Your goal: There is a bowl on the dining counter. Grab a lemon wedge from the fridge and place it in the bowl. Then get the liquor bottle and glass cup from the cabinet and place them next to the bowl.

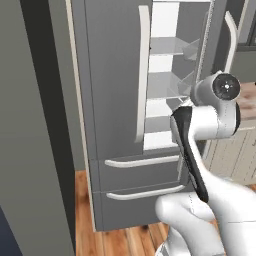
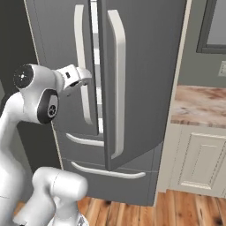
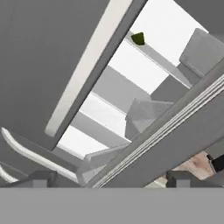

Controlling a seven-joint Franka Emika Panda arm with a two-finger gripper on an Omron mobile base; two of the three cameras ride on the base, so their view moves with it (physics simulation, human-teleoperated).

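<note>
The fridge (image 1: 115,150) right door (image 2: 141,79) stands ajar, leaving a gap toward 12 o'clock onto the pale shelves (image 1: 167,80). The shut left door (image 1: 112,75) at 10 o'clock and door bins (image 3: 148,111) at 2 o'clock narrow it.

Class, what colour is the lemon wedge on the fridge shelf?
Olive-green, a dark yellowish tone; the lemon wedge shows best in the hand view.

Wood plank floor (image 2: 185,207) below cream base unit (image 2: 198,161). Marbled worktop (image 2: 198,103) on top of unit. Grey wall (image 2: 192,66) above, dark-framed window (image 2: 214,26) higher up.
</note>
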